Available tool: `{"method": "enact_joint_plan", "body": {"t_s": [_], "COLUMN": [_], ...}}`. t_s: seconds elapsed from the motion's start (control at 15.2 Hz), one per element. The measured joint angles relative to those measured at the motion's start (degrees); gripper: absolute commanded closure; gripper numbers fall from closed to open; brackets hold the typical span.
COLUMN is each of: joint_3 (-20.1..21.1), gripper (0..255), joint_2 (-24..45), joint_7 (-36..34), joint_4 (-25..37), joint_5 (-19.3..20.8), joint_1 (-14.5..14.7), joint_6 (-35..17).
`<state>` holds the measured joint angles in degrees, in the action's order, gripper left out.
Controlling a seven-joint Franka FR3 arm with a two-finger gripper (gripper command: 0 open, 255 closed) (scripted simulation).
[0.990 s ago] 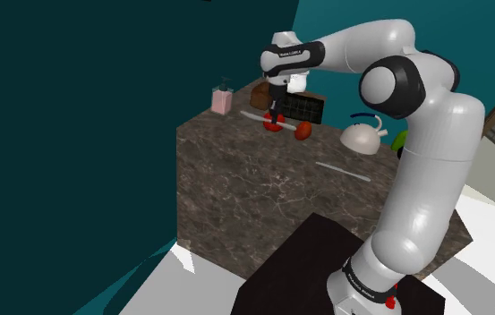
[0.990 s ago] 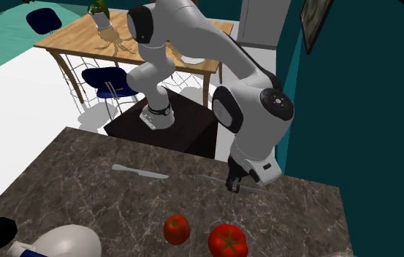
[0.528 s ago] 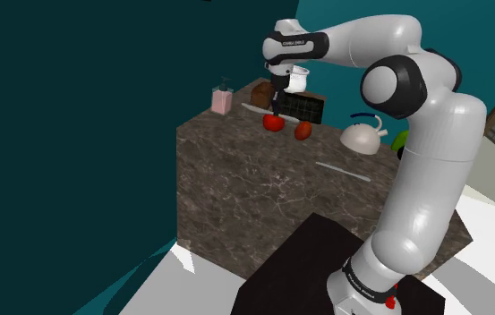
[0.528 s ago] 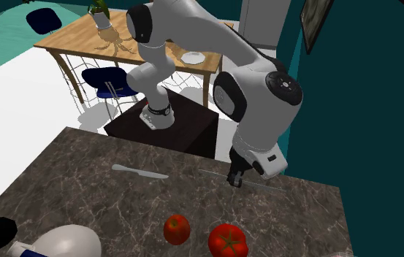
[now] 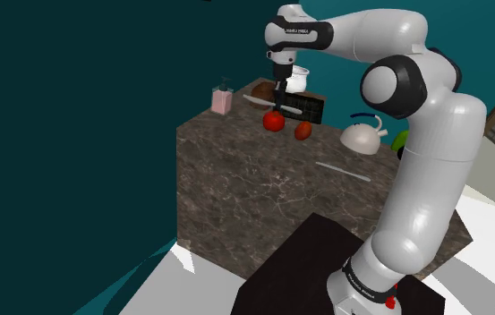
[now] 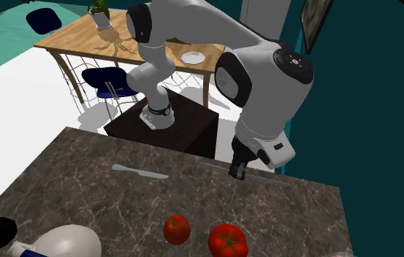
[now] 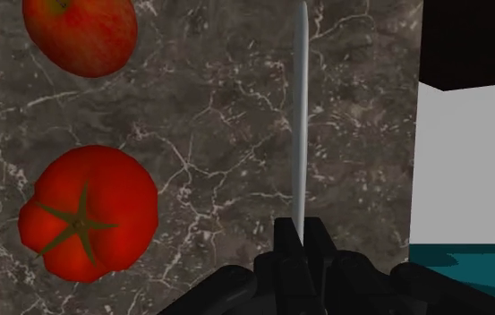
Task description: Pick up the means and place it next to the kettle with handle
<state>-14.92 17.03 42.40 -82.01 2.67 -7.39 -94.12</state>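
Observation:
A thin grey knife-like utensil (image 7: 300, 116) sticks straight out from my gripper (image 7: 301, 242), whose black fingers are shut around its middle. It hangs a little above the dark marble countertop (image 6: 83, 175), near the edge by the teal wall, as a faint line (image 6: 262, 175) beside the gripper (image 6: 237, 171). In the shoulder view the gripper (image 5: 278, 89) holds the utensil (image 5: 259, 99) above the far corner. The white domed kettle (image 5: 362, 136) with a dark handle stands further along the counter; its body (image 6: 65, 242) also appears at the second exterior view's lower left.
A red tomato (image 7: 89, 213) and a red apple (image 7: 80, 31) lie beside the held utensil. A second grey knife (image 6: 140, 171) lies mid-counter. A pink dispenser (image 5: 222, 98) and a dark rack (image 5: 301, 108) stand at the far corner. The counter edge (image 7: 415, 152) is close.
The gripper has risen from the countertop, carrying the thin utensil up with it. The tomato, apple, kettle and second knife have stayed put.

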Motion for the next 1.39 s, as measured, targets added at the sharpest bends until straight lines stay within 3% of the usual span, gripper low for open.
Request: {"method": "enact_joint_plan", "body": {"t_s": [0.92,1.39], "joint_3": [-0.28,-2.17], "gripper": [255,255], "joint_2": [2.86,-8.59], "joint_7": [1.61,5.3], "joint_4": [15.13,-0.15], "joint_5": [-0.7,2.23], "joint_1": [-1.04,-2.4], "joint_6": [12.22,7.64]}}
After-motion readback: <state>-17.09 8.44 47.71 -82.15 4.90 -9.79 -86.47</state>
